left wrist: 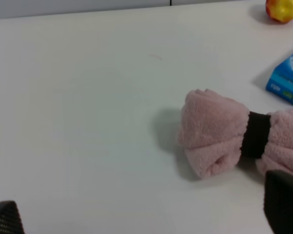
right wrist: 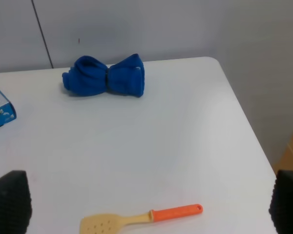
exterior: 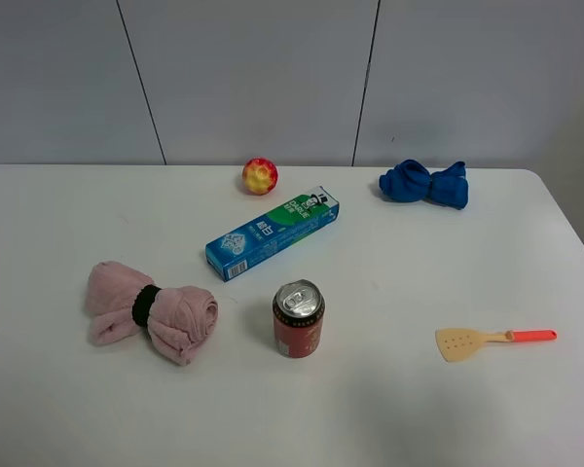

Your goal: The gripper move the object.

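The dusty-pink rolled towel [exterior: 151,311], cinched by a black band, lies on the white table [exterior: 389,409] at the front left, left of the can. In the left wrist view the towel [left wrist: 219,134] lies ahead of my left gripper [left wrist: 142,214], nearer one fingertip. Only the two black fingertips [left wrist: 283,202] show at the frame's corners, wide apart and empty. My right gripper [right wrist: 149,204] is also open and empty, with black pads [right wrist: 10,200] at the corners. Neither gripper shows in the exterior high view.
A red soda can [exterior: 298,319] stands right of the towel. A blue-green toothpaste box [exterior: 273,233] lies behind it. A red-yellow apple [exterior: 260,176] and a blue bunched cloth [exterior: 424,183] lie at the back. A beige spatula with an orange handle [exterior: 492,339] lies at the front right.
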{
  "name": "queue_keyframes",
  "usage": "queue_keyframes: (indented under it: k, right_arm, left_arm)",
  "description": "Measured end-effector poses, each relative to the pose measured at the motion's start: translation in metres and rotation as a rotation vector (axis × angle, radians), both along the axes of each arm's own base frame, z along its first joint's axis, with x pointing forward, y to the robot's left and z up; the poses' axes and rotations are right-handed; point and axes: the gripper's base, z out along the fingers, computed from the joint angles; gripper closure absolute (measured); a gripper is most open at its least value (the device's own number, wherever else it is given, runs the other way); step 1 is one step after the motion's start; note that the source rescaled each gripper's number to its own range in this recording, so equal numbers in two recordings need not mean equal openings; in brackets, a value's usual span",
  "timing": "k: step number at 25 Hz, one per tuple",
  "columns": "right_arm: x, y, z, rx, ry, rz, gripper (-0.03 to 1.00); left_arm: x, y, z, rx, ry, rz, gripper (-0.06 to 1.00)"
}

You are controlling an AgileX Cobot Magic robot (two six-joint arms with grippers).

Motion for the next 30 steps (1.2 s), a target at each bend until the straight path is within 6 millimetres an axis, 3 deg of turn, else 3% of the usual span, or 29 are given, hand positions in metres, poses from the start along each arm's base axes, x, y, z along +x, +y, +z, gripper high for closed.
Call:
queue_keyframes:
  k: [3,9,30]
  right_arm:
    - [0.001,-0.002,-0.002,-0.012,0.010,0.025,-0.03]
    - [0.010,-0.005,-0.029,0.004,0.130,0.083,-0.03]
    - [0.011,-0.012,-0.031,0.052,0.130,-0.017,-0.03]
  left_arm:
    - [0.000,0.000,0.000,0.000,0.000,0.000,-0.06]
    - [0.000,0.000,0.000,0.000,0.000,0.000,-0.06]
    - [0.000,0.000,0.000,0.000,0.000,0.000,-0.06]
